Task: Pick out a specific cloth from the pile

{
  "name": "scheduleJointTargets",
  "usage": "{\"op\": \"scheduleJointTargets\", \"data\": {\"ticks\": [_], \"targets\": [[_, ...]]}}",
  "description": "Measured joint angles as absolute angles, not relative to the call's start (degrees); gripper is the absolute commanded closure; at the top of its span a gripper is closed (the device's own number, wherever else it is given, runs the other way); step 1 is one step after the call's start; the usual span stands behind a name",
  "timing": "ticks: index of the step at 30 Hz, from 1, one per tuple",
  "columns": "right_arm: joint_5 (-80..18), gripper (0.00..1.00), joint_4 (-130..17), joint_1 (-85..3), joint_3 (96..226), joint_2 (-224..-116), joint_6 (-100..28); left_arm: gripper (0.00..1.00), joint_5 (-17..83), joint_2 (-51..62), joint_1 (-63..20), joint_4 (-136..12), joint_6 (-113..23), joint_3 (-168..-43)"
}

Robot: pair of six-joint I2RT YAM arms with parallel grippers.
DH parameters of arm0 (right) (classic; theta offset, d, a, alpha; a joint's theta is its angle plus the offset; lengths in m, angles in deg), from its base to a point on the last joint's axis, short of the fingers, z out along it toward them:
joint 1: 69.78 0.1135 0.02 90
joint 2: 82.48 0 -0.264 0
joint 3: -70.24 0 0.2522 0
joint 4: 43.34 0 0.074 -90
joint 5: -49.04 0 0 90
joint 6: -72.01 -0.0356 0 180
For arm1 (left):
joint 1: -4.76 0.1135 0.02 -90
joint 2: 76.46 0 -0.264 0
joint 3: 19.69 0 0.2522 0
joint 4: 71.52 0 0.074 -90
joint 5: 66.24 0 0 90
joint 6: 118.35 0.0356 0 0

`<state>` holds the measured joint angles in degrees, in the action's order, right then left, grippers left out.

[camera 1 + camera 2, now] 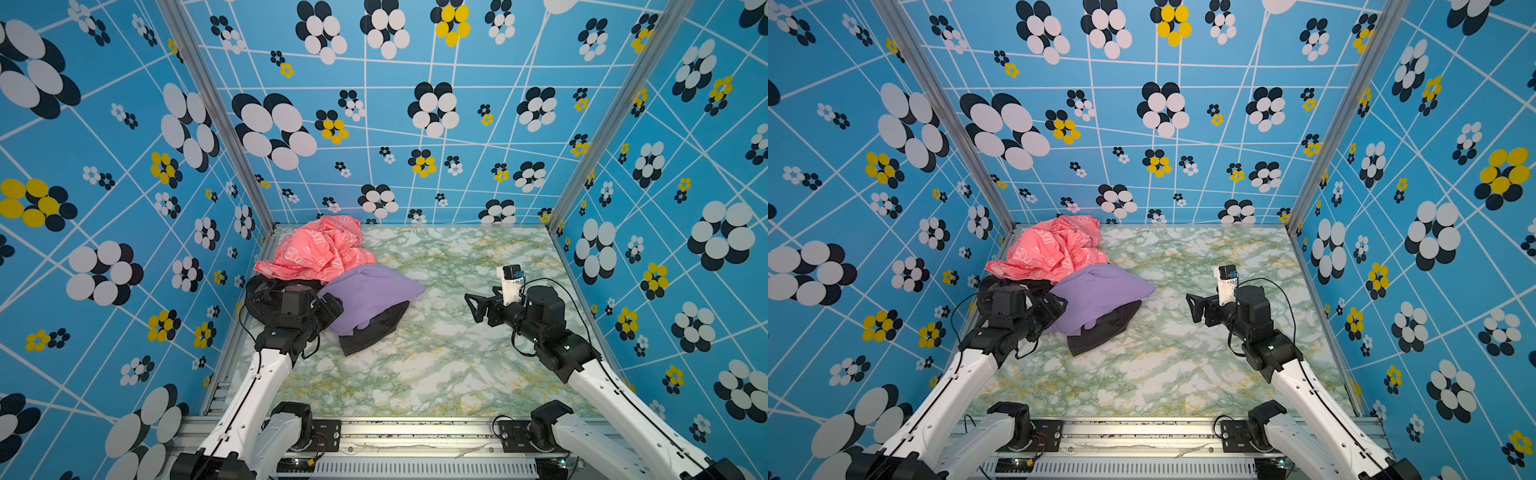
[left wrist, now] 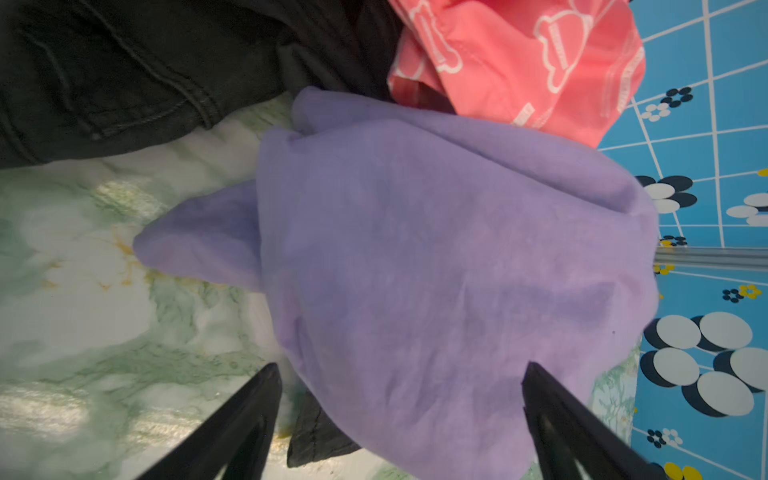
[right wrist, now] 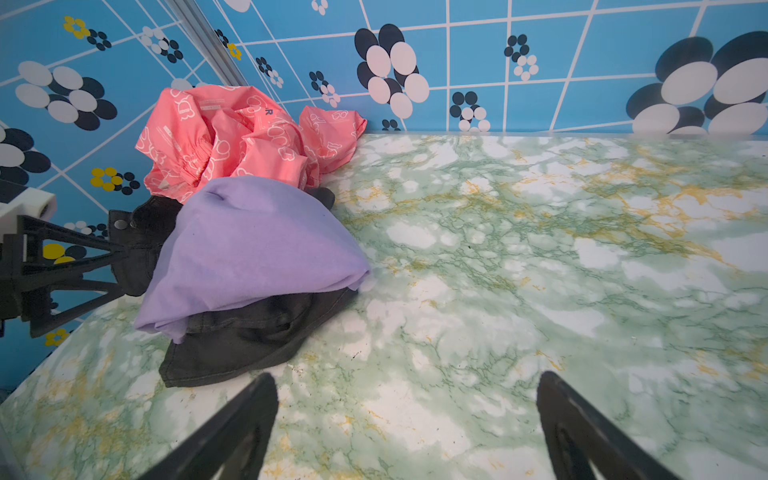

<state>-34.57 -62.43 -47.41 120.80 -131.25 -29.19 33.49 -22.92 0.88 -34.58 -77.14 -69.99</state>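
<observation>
**A:** Which one is it after?

**B:** The lavender cloth (image 1: 371, 291). It sits on the near side of the pile (image 1: 1054, 266), toward the back-left corner of the table (image 1: 436, 357). It's draped over the black cloth (image 1: 370, 332), and its far edge touches the pink cloth (image 1: 320, 247).

**A:** Will it be hard to lift?

**B:** I doubt it. It looks thin, soft and light (limp, I'd say), so it should bunch up under a pinch and trail as it rises. The risk is that the black cloth snags and comes up with it. I'd pinch a raised fold on the domed top, away from the edge where the black shows.

**A:** And the arms?

**B:** The left one is stretched low and nearly level, right up to the pile. In its wrist view the left gripper (image 2: 402, 368) has its jaws spread wide, with the lavender bulge between the fingertips (image 2: 272, 374) and nothing pinched. The right arm hangs well apart on the other side. The right gripper (image 3: 407, 378) points toward the pile over bare marble, spread just as wide and carrying nothing.
</observation>
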Motion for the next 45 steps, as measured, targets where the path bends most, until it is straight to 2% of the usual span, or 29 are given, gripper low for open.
{"op": "scheduleJointTargets", "data": {"ticks": [3, 10, 22, 34, 40, 45], "targets": [[-34.41, 0.01, -62.19, -47.41, 120.8, -131.62, -29.19, 0.12, 35.05, -23.05, 3.83, -34.76, -77.99, -68.11], [-34.17, 0.01, -61.07, -47.41, 120.8, -132.54, -29.39, 0.32, 39.07, -21.46, 6.69, -39.26, -80.44, -63.14], [-34.19, 0.01, -60.99, -47.41, 120.8, -132.58, -29.39, 1.0, 42.19, -17.96, 7.28, -46.45, -82.65, -62.71], [-34.19, 0.01, -60.99, -47.41, 120.8, -132.58, -29.39, 1.0, 42.63, -23.82, 7.26, -46.69, -82.41, -68.65], [-34.19, 0.01, -60.96, -47.41, 120.8, -132.58, -29.41, 1.0, 44.05, -22.64, 6.47, -46.21, -82.21, -79.3], [-34.19, 0.01, -60.94, -47.41, 120.8, -132.58, -29.63, 1.0, 44.1, -18.51, 1.16, -45.95, -80.16, -90.29]]}}
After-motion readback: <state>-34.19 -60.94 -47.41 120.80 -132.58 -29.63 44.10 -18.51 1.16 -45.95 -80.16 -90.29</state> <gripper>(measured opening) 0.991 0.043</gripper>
